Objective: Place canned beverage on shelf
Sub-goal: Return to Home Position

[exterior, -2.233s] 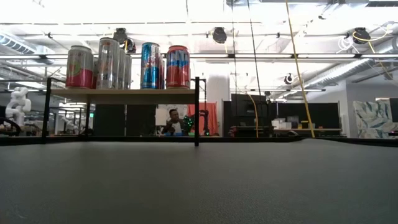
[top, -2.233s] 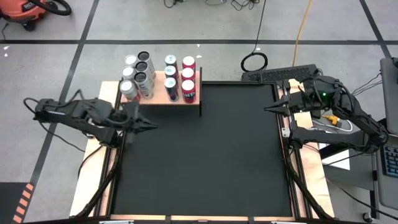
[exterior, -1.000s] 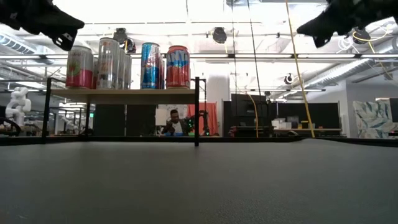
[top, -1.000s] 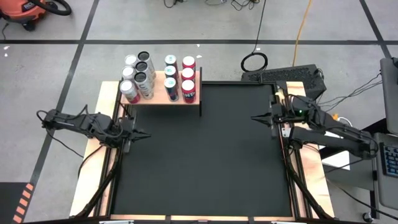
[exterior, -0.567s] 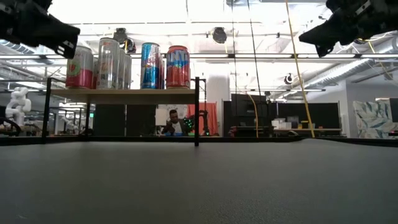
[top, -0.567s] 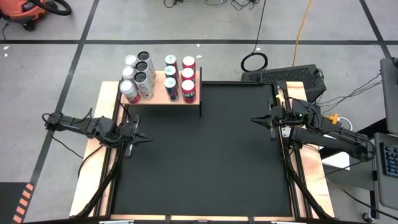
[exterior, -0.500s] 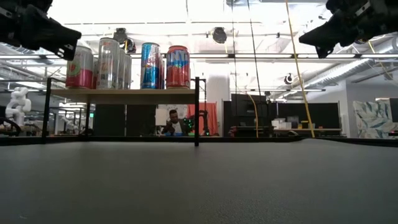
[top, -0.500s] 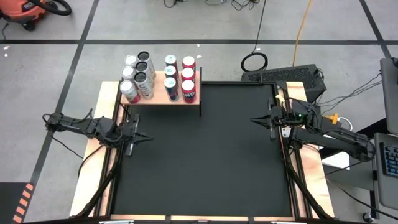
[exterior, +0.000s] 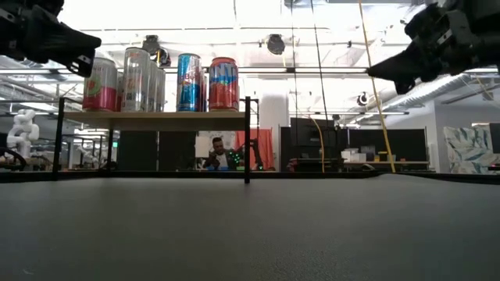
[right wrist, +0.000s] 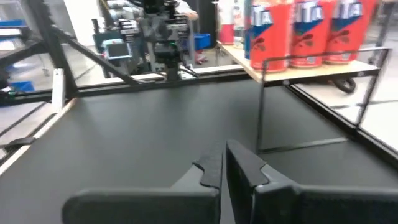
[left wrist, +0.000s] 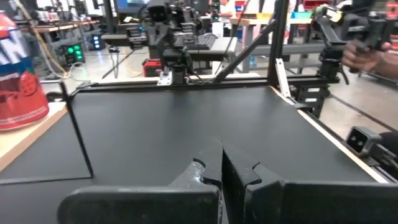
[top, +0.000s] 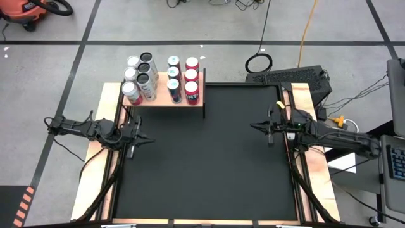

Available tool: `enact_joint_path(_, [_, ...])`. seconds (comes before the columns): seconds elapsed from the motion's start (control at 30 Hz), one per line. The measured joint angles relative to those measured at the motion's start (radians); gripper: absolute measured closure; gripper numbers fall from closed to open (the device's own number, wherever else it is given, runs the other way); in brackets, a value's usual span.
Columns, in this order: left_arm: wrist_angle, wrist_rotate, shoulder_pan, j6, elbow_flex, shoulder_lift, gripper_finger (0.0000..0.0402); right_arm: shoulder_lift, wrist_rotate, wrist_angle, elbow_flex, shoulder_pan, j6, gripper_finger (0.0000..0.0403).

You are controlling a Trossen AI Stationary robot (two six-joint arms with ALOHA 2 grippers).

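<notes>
The shelf (top: 161,96) is a pale wood board on thin black legs at the table's far left corner. Several beverage cans (top: 171,79) stand upright on it, silver, blue and red (exterior: 223,83). My left gripper (top: 150,140) hovers shut over the mat's left edge, pointing level toward the right with nothing in it. My right gripper (top: 252,125) hovers shut over the mat's right side, pointing level toward the left, also empty. The shut fingertips show in both wrist views (left wrist: 222,155) (right wrist: 224,155). The right wrist view shows the red cans (right wrist: 305,31) on the shelf (right wrist: 298,70).
A black mat (top: 202,164) covers the table between the two arms. The shelf's black legs (exterior: 247,140) stand on its far left part. Beyond the table there are workbenches, and a seated person (exterior: 215,154) shows under the shelf.
Both arms have sunk toward the table with their grippers shut and empty, the right one more than the left. The right gripper has also come slightly toward the table's near edge. The cans and shelf have stayed still.
</notes>
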Motion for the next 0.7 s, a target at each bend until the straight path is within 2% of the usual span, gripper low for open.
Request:
enact_joint_path(0.13, [0.002, -0.025, 0.0, -0.008, 0.0, 0.0, 0.0402, 0.0, 0.065, 0.068, -0.042, 0.069, -0.009, 0.0403])
enact_joint_path(0.27, [0.009, -0.048, 0.0, -0.007, 0.0, 0.0, 0.0402, 0.0, 0.17, 0.082, -0.047, 0.133, -0.037, 0.0403])
enact_joint_path(0.37, [0.001, -0.062, 0.0, 0.001, 0.0, 0.0, 0.0402, 0.001, 0.205, 0.081, -0.047, 0.167, -0.06, 0.0403])
enact_joint_path(0.7, [0.009, -0.104, 0.0, 0.046, 0.0, -0.002, 0.0402, 0.001, 0.153, 0.084, -0.057, 0.225, -0.089, 0.0403])
